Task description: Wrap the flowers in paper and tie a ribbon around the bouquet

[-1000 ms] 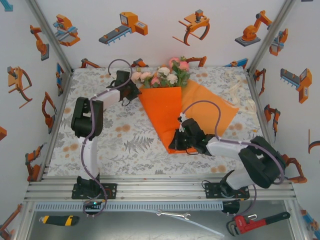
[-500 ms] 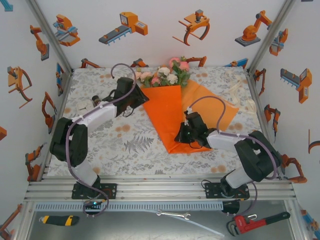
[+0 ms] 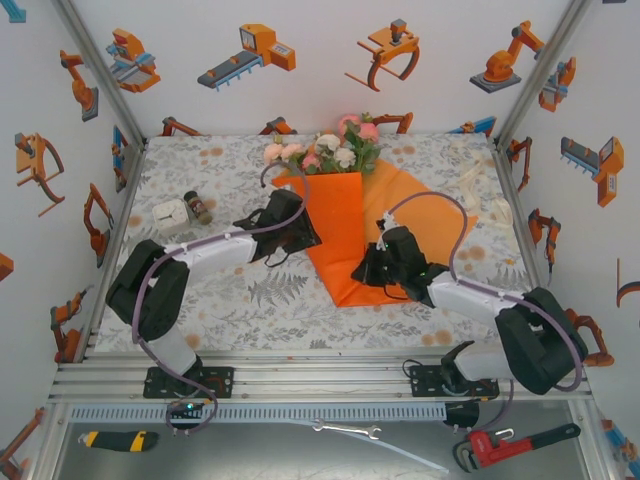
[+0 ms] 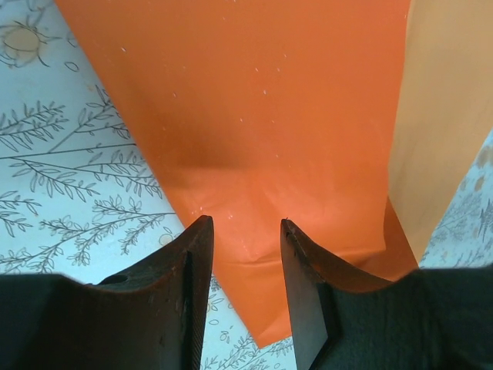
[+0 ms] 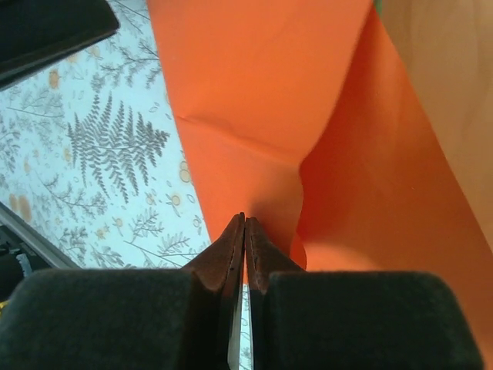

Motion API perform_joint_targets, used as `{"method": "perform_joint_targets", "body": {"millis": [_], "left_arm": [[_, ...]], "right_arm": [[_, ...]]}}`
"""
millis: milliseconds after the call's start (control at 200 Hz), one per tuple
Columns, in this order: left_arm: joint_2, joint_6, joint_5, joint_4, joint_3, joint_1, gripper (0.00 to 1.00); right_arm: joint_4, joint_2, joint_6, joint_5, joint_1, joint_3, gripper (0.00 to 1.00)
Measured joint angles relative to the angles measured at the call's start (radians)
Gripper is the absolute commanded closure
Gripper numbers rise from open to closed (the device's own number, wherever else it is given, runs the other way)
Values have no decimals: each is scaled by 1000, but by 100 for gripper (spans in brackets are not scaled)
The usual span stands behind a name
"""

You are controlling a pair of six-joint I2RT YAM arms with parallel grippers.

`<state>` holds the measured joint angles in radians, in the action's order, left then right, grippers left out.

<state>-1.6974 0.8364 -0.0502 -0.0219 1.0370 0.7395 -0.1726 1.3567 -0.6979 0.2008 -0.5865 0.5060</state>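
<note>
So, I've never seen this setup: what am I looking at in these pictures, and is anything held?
Two robot arms, left and right, are bolted at the near edge of the table. The wide picture looks down from above and behind them; the other two come from wrist cameras. On the table lies the orange paper, folded over the flowers, with the ribbon at far right. The left end effector is open over the paper. The right end effector is pinched shut, apparently on a paper fold.

stems of flowers [image 3: 326,150] out of sight under paper [image 3: 338,228], top cam
</note>
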Motion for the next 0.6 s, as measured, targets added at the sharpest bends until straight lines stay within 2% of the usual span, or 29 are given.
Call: {"method": "perform_joint_targets", "body": {"millis": [160,305,466,501,516,551,601], "left_arm": [[-29,1,-3,-1,1,23,58],[-35,-2,-12,-18,26,47,58],[-36,-6,-21,-23,81,94,58],[-36,-7,-21,-24,89,105,58],[-36,-7,-22,-24,92,110,58],[-40,-7,-25,-24,100,122,58],[-50,-7,-29,-24,112,140,58]], "right_arm": [[16,13,-13,11,5,-16,87],[121,-122,-11,-9,9,9,81],[231,-333,-10,-77,101,64,56],[259,-372,-8,-98,135,72,48],[274,-391,-12,-114,153,75,40],[309,-427,-8,-133,200,79,30],[357,-468,5,-154,265,80,24]]}}
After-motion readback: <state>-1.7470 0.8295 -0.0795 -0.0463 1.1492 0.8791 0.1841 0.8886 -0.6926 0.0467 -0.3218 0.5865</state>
